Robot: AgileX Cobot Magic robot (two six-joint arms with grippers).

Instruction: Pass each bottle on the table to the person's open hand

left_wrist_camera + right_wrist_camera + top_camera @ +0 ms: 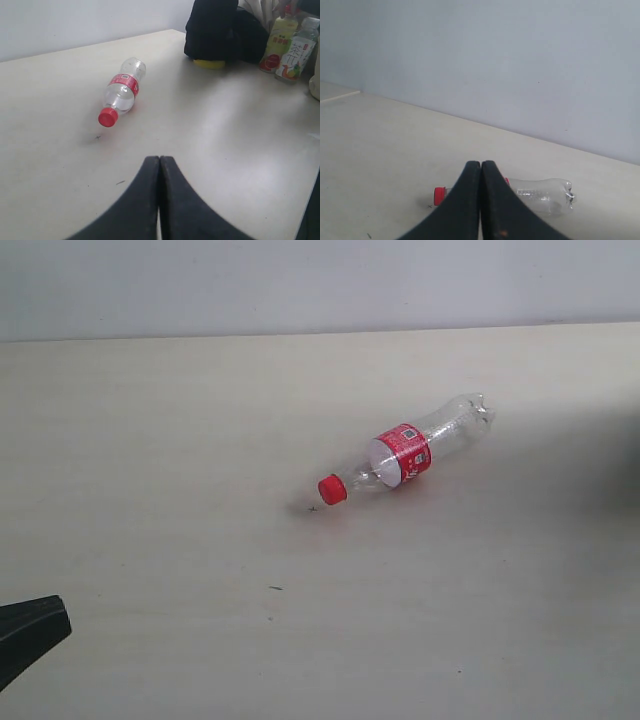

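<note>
The left hand (160, 161) and the right hand (481, 165) are both clenched empty, and the red-capped clear bottle (405, 455) lies on the desk (150, 490) ahead of each, untouched.

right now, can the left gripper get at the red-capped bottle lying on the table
Probably yes. The bottle lies on its side on the table ahead of the left gripper, with nothing but bare surface between them. The gripper is shut, so it would need to open first.
</note>
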